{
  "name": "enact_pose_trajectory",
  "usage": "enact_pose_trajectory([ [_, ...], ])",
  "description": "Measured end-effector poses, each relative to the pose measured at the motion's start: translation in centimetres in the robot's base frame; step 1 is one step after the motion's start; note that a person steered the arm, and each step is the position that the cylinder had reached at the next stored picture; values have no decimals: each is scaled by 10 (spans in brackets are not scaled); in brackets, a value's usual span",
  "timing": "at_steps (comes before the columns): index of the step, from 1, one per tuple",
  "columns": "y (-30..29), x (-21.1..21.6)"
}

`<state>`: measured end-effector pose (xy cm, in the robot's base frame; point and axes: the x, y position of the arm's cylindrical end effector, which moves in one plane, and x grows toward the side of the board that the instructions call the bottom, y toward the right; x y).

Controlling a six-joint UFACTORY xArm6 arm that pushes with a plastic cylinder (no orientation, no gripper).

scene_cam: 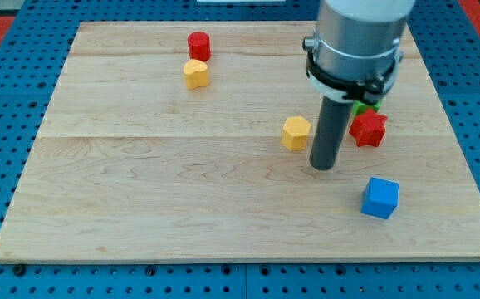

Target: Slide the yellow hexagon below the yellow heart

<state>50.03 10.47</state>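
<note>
The yellow hexagon [296, 133] lies a little right of the board's middle. The yellow heart [196, 74] lies toward the view's top, left of centre, just below a red cylinder [198, 45]. My tip [324, 166] rests on the board just right of and slightly below the yellow hexagon, a small gap apart from it. The heart is far up and to the left of both.
A red star [369, 129] lies right of the rod, with a green block [362, 107] partly hidden behind the arm above it. A blue cube [380, 198] sits at the lower right. The wooden board [140, 191] lies on a blue pegboard.
</note>
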Motion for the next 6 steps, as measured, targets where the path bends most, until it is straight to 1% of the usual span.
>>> enact_pose_trajectory([
  [1,22,-15],
  [3,-112,-101],
  [4,-84,-96],
  [5,-58,-124],
  [6,-83,-161],
])
